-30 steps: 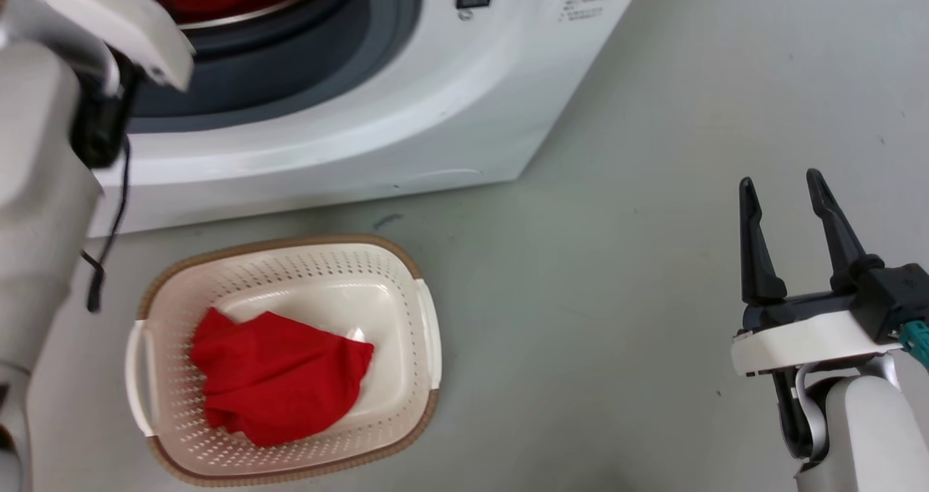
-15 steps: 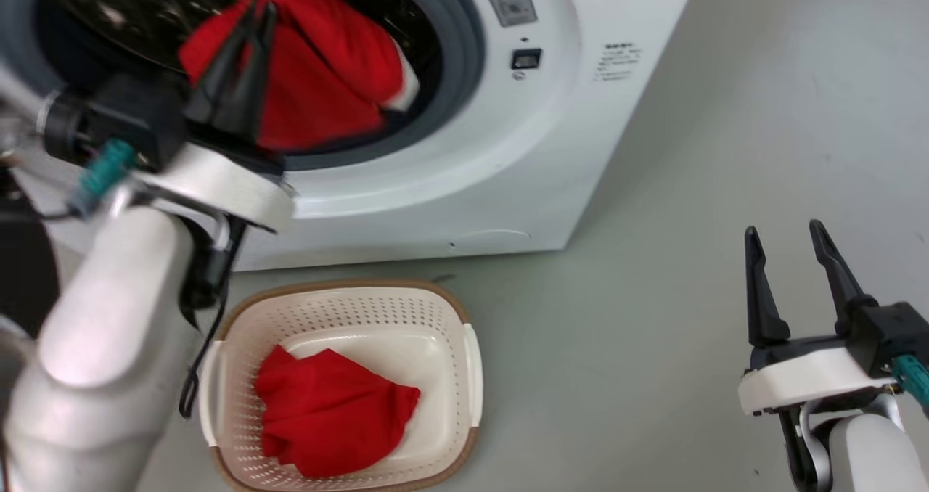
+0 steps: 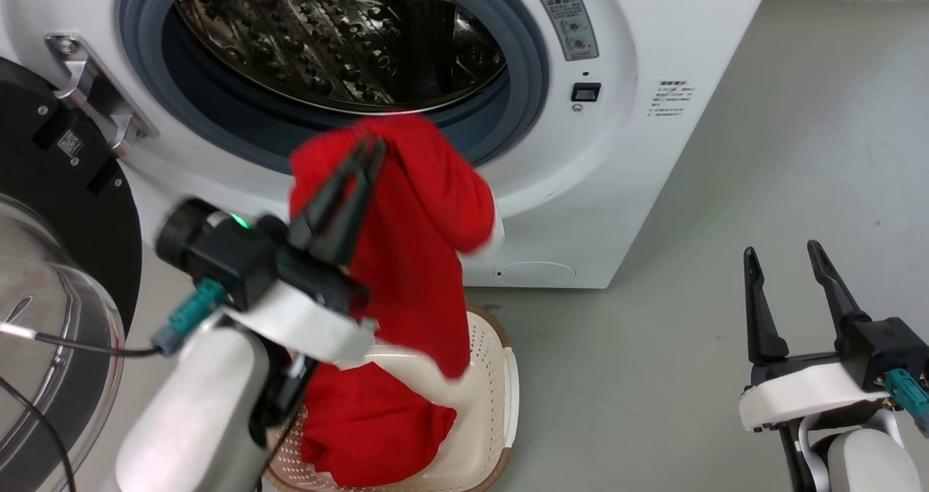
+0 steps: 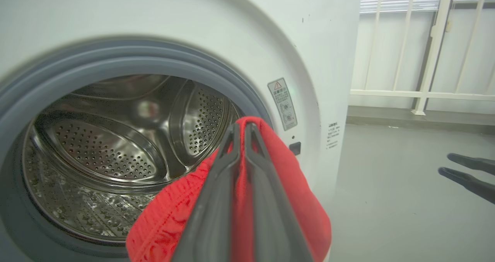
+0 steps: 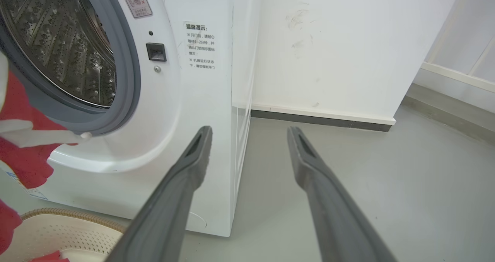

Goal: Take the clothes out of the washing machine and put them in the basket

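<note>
My left gripper (image 3: 370, 147) is shut on a red garment (image 3: 421, 238) with white trim. The cloth hangs in front of the washing machine (image 3: 624, 151), outside its door ring, and its lower end reaches over the basket (image 3: 497, 376). A second red garment (image 3: 370, 427) lies inside that basket. In the left wrist view the gripper (image 4: 241, 128) pinches the red garment (image 4: 301, 208) before the bare steel drum (image 4: 104, 150). My right gripper (image 3: 780, 256) stands open at the lower right, over the floor, holding nothing. The right wrist view shows the gripper (image 5: 249, 132) open, with the red garment (image 5: 23, 161) at the left edge.
The machine's black-framed glass door (image 3: 51, 289) swings open at the left, close to my left arm. Grey floor (image 3: 726, 209) spreads to the right of the machine. A white wall (image 5: 328, 49) and a white railing (image 4: 425, 53) stand behind.
My left gripper has pulled the red garment out of the drum and up in front of the machine, over the basket. The head camera has tilted up. The right gripper has stayed put.
</note>
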`<state>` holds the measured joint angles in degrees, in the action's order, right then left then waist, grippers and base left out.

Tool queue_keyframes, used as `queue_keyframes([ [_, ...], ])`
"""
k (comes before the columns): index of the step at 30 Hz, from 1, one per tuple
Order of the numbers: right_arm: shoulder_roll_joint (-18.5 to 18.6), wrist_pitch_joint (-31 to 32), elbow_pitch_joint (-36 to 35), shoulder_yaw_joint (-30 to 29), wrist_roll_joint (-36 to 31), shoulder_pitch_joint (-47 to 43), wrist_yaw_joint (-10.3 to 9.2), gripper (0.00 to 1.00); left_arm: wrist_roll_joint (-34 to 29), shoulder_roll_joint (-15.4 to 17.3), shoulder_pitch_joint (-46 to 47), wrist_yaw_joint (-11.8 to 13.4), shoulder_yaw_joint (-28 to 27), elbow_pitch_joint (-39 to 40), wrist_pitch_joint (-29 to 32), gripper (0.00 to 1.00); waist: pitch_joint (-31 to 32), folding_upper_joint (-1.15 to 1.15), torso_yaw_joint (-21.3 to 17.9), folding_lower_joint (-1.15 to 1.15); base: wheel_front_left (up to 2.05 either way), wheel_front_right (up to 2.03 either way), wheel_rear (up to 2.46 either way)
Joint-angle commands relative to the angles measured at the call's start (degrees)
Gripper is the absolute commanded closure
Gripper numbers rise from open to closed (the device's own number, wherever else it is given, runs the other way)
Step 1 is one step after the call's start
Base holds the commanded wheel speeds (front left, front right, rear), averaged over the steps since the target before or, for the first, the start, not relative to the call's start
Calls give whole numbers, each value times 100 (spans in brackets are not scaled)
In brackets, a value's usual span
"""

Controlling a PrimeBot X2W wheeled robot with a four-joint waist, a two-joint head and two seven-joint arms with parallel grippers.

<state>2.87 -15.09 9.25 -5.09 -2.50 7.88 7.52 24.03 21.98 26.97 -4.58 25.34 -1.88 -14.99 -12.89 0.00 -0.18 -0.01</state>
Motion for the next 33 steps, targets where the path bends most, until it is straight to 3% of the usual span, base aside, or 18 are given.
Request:
queue_keyframes([
  [1,0,-12,-16,-10,2,-75,-6,0,40,6,-111,-47,45,28,34,100,-10,0,25,1,0,0,0],
  [12,1,-11,-97,37,-80,167,-6,0,153,-108,-430,-185,692,-772,227,100,-610,0,-47,1,0,0,0],
  [33,-3,-12,-481,134,167,899,-6,0,18,-335,1121,-285,1779,-3879,-24,100,-2879,0,-761,1,0,0,0],
])
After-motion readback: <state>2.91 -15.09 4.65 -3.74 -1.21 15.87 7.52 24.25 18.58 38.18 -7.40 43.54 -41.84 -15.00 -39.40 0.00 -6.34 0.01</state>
